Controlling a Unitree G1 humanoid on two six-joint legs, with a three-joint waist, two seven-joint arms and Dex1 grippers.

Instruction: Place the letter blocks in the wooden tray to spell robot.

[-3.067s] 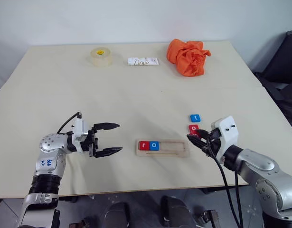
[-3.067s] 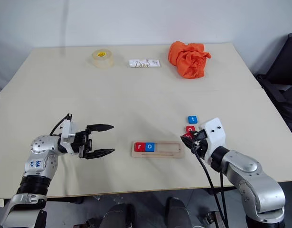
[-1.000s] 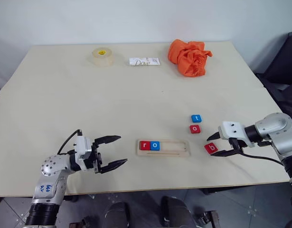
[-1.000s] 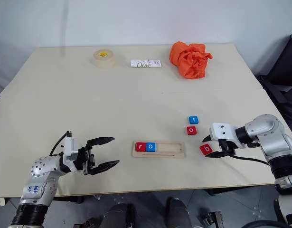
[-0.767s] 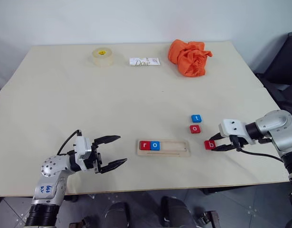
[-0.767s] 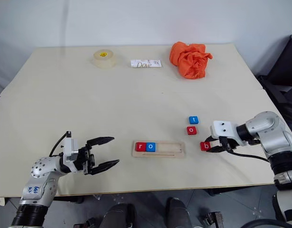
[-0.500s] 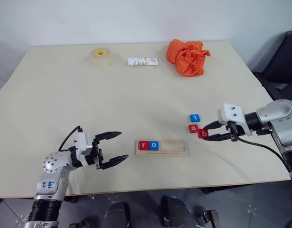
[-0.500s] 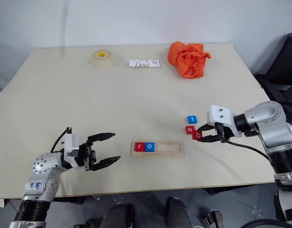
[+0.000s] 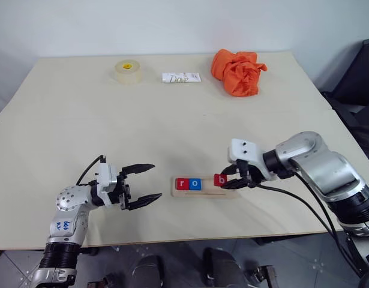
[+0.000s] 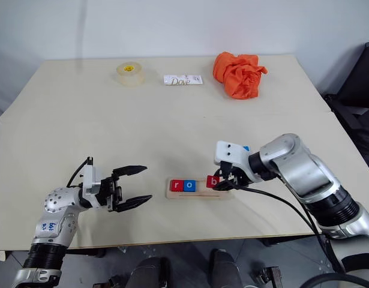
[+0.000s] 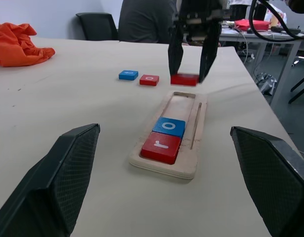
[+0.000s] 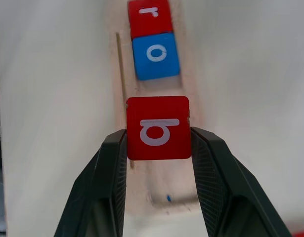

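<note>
Right wrist view shows the right gripper (image 12: 158, 143) clamping a red b block (image 12: 158, 127) just above the wooden tray (image 9: 205, 186), one space past the two blocks seated in it: a red r block (image 9: 182, 183) and a blue o block (image 9: 195, 183). Two more blocks lie beyond the tray's far end, a red o block (image 11: 149, 80) and a blue block (image 11: 128, 74). Left of the tray, the left gripper (image 9: 142, 184) hovers with fingers spread, holding nothing
</note>
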